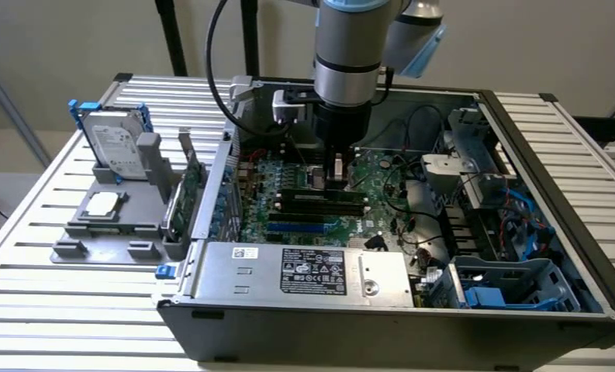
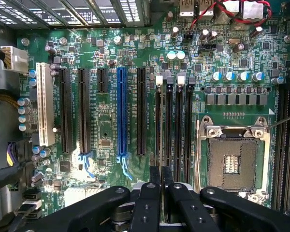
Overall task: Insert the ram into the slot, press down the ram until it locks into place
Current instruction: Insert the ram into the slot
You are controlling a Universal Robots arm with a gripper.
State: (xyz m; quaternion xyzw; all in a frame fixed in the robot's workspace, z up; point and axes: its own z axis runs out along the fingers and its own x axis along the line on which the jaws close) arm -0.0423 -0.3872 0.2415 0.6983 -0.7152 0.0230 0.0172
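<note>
The tool [image 2: 161, 174] hides one end of the slot [image 2: 168, 123]

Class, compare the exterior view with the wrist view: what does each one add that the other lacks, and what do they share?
Exterior view: the arm above the open computer case, the labelled power supply, and a hard drive standing in a grey holder on the slatted table at the exterior view's left. Wrist view: a close look at the square silver CPU socket, the white slot and four parallel black memory sockets. Shared: the gripper close above the green motherboard, and the blue slot.
</note>
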